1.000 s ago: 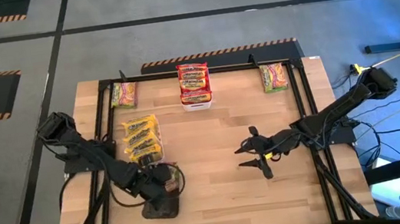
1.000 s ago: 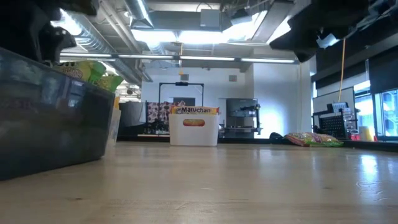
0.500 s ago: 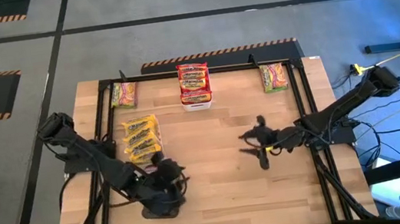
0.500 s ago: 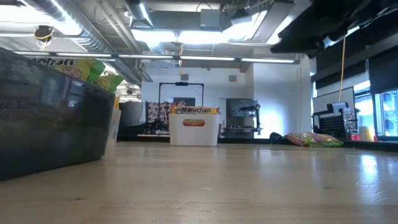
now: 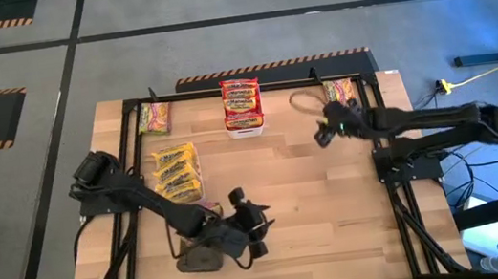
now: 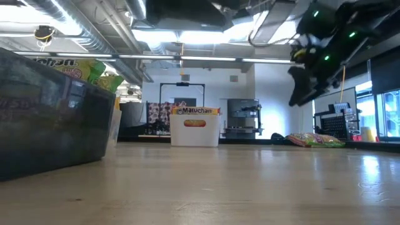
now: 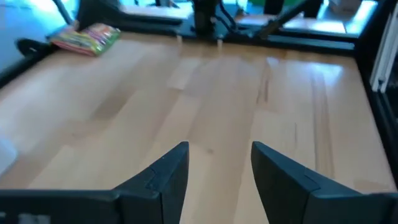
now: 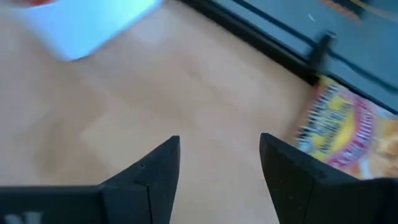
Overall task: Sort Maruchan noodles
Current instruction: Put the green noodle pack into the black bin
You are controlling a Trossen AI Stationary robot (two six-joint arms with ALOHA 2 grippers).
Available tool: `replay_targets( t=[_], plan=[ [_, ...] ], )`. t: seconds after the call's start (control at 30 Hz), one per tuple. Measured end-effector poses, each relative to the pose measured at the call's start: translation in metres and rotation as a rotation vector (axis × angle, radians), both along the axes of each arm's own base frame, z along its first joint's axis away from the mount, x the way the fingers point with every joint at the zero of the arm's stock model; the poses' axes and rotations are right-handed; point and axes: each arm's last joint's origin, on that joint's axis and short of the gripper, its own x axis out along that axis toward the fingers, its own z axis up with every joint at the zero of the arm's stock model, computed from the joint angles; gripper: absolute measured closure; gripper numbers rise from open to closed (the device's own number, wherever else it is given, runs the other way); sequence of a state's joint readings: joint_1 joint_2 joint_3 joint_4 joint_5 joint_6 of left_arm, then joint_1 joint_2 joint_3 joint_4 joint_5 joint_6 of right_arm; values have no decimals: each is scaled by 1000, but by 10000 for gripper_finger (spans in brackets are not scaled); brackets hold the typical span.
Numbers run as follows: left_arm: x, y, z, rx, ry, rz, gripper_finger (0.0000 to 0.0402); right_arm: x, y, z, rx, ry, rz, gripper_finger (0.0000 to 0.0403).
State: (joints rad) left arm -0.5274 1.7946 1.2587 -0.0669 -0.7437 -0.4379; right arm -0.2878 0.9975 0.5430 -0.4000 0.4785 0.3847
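Left gripper (image 5: 252,224): near edge of the table, just past the dark tray (image 5: 199,259); fingers (image 7: 163,176) parted, nothing between them, mostly bare wood ahead, with a packet beyond.
Yellow packets (image 5: 176,171): a stack on the left side, between the left arm and the far rail.
Right gripper (image 5: 327,129): far right, above the table (image 5: 296,201), jaws spread and empty in its wrist view.
Green-pink packet (image 5: 341,96): far right corner, flat on the wood, just beyond the right gripper; also seen at (image 8: 345,127).
Red packets (image 5: 241,102): piled in the white bin (image 5: 244,130) at the far middle.
Second green-pink packet (image 5: 155,118): far left corner.
Step in hand: the right arm seems to be reaching for the corner packet; no grasp yet.
Next move: probably line the spread jaws over the packet, drop low enough to catch its thin crinkly edge, then close.
Left arm: looks idle for now.
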Motion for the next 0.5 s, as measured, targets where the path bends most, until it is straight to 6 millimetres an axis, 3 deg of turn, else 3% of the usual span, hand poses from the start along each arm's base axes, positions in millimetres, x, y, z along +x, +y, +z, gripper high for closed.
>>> replay_targets(
  t=[0.13,0.3,0.5],
  plan=[
    [4,4,-2,-31,21,-38,234,-16,-42,-3,36,15,-122,231],
    [4,5,-2,-31,23,-42,234,-36,-85,-9,118,56,-191,309],
    [4,5,-2,-30,24,-43,234,-31,-121,-3,167,158,-225,396]
  ],
)
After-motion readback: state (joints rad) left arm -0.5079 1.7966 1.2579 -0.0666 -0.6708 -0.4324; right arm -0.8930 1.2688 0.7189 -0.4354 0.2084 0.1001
